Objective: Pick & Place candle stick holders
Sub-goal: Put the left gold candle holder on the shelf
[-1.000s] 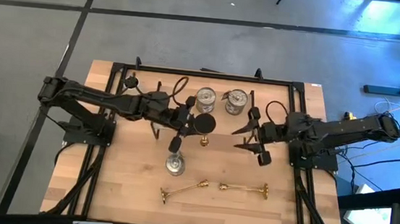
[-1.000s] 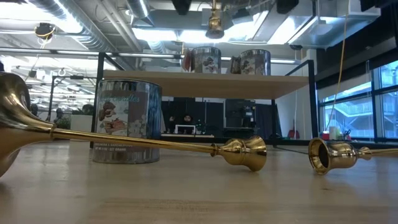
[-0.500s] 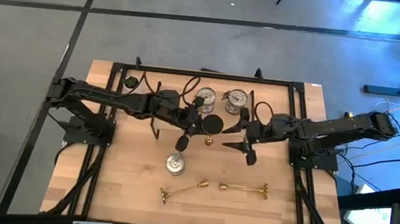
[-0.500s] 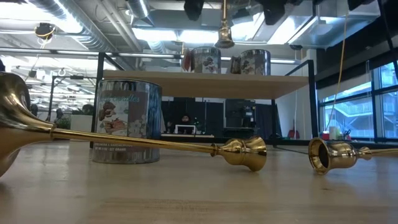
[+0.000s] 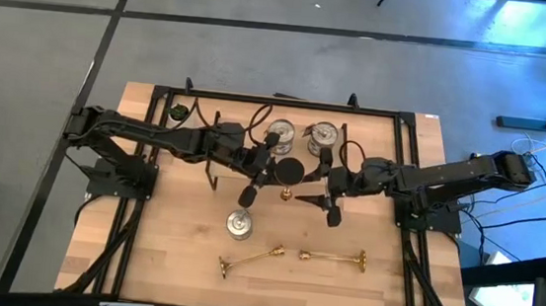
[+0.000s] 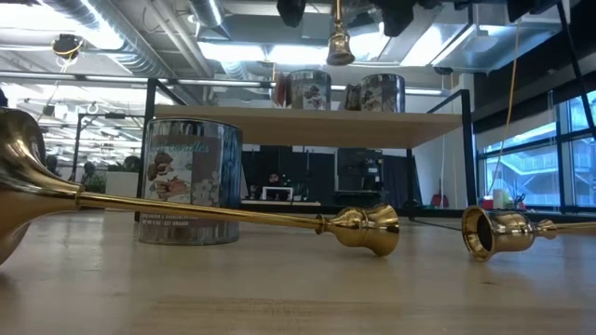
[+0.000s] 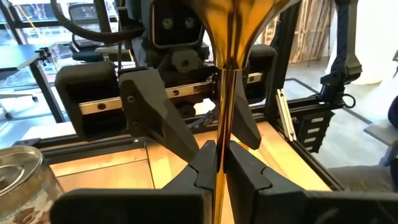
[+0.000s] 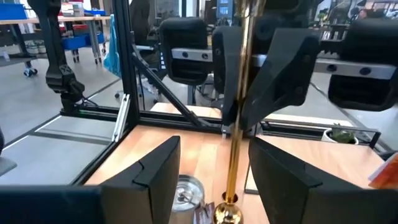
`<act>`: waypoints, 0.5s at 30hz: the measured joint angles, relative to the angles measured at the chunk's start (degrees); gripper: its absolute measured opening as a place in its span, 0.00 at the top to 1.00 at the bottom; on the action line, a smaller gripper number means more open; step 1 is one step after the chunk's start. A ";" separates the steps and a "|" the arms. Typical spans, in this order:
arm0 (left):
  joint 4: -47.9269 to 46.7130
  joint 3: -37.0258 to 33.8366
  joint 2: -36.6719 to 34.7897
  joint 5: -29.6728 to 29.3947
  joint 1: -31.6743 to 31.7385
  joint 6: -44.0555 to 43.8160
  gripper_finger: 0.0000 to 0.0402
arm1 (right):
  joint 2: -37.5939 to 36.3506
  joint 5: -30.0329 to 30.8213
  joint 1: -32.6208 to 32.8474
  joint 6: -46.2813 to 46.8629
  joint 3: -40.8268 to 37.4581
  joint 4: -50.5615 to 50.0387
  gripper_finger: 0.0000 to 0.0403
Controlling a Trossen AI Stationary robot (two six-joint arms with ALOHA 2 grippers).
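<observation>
Three brass candlesticks: two lie near the table's (image 5: 145,261) front edge (image 5: 250,258) (image 5: 333,258), and one (image 7: 222,124) hangs upright above mid-table, clamped by the left gripper's (image 7: 217,163) closed jaws. Three silver cups: two on the rack (image 5: 281,133) (image 5: 323,136), one on the table (image 5: 239,225). The right gripper (image 8: 214,165) faces the stem half-open, holding nothing; the right wrist view shows this best.

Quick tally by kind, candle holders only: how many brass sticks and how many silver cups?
Brass sticks: 3, with one held upright, two lying on the table
Silver cups: 3
Total: 6
</observation>
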 joint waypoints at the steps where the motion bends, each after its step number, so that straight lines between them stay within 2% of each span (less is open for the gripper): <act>1: 0.04 0.00 0.00 0.00 0.00 0.00 0.97 | 0.00 0.31 0.00 -0.05 0.00 0.13 0.52; 15: -1.62 0.00 0.10 1.53 -0.19 -0.02 0.97 | -0.02 1.02 0.02 -0.45 0.00 2.23 0.52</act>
